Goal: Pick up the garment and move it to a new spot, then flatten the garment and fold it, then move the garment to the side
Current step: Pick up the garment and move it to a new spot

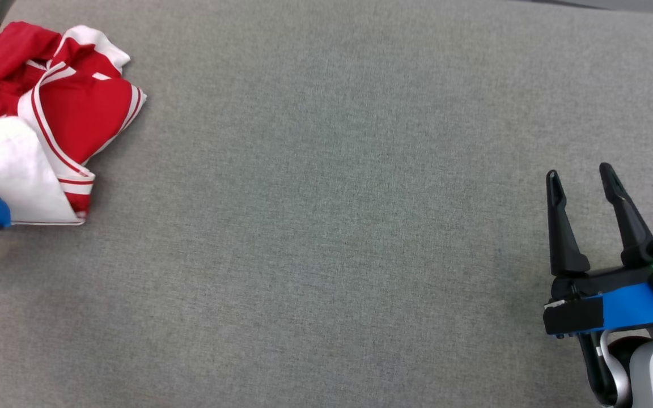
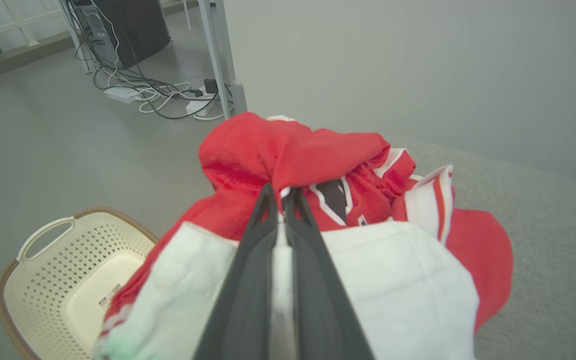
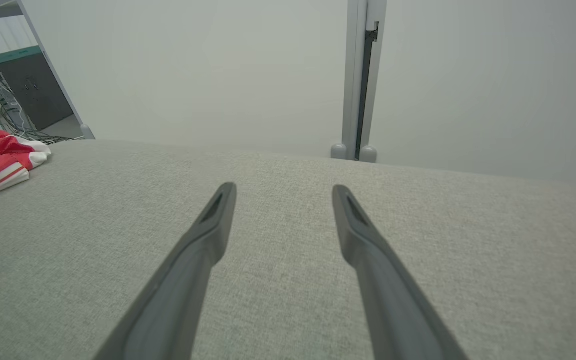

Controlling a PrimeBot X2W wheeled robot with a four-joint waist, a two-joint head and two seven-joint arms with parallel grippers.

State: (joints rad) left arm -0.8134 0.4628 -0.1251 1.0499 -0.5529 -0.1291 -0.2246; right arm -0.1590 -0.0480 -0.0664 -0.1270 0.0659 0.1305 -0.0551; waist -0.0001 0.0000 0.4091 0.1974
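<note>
A grey cloth surface (image 1: 326, 255) is stretching across the head view. The garment (image 1: 71, 102), red with white stripes and a white panel, is lying crumpled at the upper left. The right gripper (image 1: 579, 171) is hovering at the lower right, fingers apart. In the left wrist view the left gripper (image 2: 279, 192) is clamping the garment's white fold. In the right wrist view the garment is lying at the left edge.

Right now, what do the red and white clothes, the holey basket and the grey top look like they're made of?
The garment looks like soft, matte knit cloth: it bunches in loose folds. The basket looks like smooth cream plastic, moulded with rows of small holes; its brown rim may be plastic too. The grey surface seems a matte woven cover: fine threads show.
</note>
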